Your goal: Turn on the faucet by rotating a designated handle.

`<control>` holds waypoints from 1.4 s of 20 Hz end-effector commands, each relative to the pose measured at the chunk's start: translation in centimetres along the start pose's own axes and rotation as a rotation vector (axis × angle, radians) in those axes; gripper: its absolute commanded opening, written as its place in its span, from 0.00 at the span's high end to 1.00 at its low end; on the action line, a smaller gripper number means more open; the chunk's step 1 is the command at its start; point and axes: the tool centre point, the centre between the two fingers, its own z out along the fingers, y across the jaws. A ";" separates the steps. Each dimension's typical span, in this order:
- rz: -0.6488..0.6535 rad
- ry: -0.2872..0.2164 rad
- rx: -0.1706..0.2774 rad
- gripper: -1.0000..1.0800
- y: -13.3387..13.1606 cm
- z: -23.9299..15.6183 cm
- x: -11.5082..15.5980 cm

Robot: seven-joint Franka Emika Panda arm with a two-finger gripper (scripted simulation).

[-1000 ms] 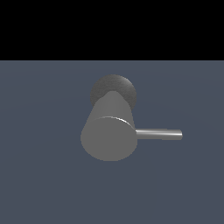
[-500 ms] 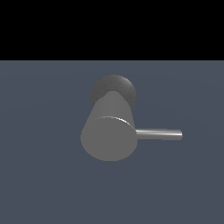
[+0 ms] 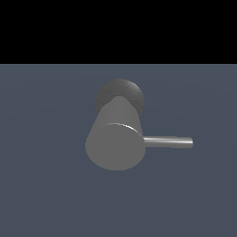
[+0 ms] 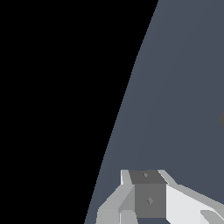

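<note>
With the handle jutting toward three o'clock from the faucet, the gripper, whose fingers' spread I cannot tell, should approach its free tip.

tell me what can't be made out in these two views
- Gripper: only its body shows in the wrist view; the bottom edge cuts off the fingertips, so open or shut is unknown. It is absent from the exterior view.
- Faucet: the cylinder hides much of its base in the exterior view.
- Handle: its inner end is hidden behind the cylinder; it does not appear in the wrist view.
</note>
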 end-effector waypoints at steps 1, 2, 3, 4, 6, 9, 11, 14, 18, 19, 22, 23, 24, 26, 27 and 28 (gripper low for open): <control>0.038 0.063 0.084 1.00 0.8 -1.4 1.2; 0.054 0.088 0.116 1.00 1.3 -2.0 1.6; 0.071 0.112 0.148 1.00 1.7 -2.6 2.1; 0.089 0.137 0.178 1.00 2.2 -3.1 2.5; 0.127 0.187 0.238 1.00 3.4 -4.3 3.3; 0.191 0.262 0.323 1.00 5.4 -5.8 4.4; 0.237 0.311 0.376 1.00 7.0 -6.8 5.1; 0.312 0.385 0.450 1.00 9.7 -8.1 5.9; 0.424 0.480 0.538 1.00 13.8 -9.4 6.6; 0.454 0.503 0.558 1.00 14.9 -9.6 6.7; 0.548 0.571 0.613 1.00 18.4 -10.1 6.7; 0.581 0.593 0.629 1.00 19.6 -10.2 6.7; 0.615 0.615 0.644 1.00 20.8 -10.3 6.6; 0.686 0.657 0.673 1.00 23.3 -10.2 6.3; 0.722 0.677 0.685 1.00 24.6 -10.2 6.0; 0.759 0.697 0.697 1.00 25.9 -10.1 5.8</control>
